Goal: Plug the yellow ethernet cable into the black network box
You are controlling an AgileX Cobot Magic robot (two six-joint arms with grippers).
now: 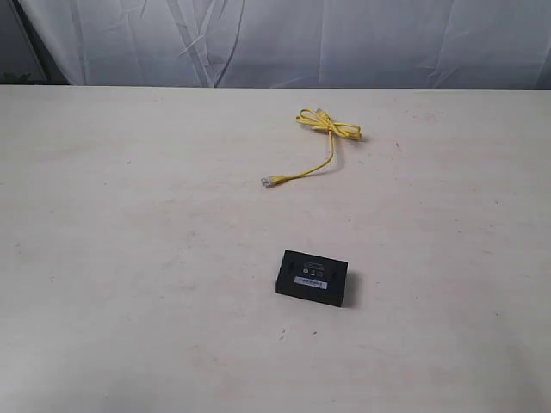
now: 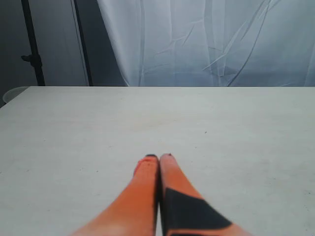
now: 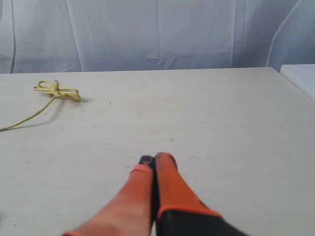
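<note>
The yellow ethernet cable (image 1: pixel 323 138) lies toward the back of the table, its knotted loop farthest away and a clear plug (image 1: pixel 266 181) at the near end. The right wrist view shows the same cable (image 3: pixel 56 91) far off to one side. The black network box (image 1: pixel 312 277), flat with a white label strip, rests on the table nearer the front, apart from the cable. Neither arm appears in the exterior view. My left gripper (image 2: pixel 158 157) is shut with nothing in it, over bare tabletop. My right gripper (image 3: pixel 155 159) is likewise shut and empty.
A pale tabletop (image 1: pixel 129 258) fills the scene, backed by a white curtain (image 1: pixel 344 39). A dark stand (image 2: pixel 32 44) is beyond the table's far corner in the left wrist view. A white surface edge (image 3: pixel 300 76) shows beside the table in the right wrist view.
</note>
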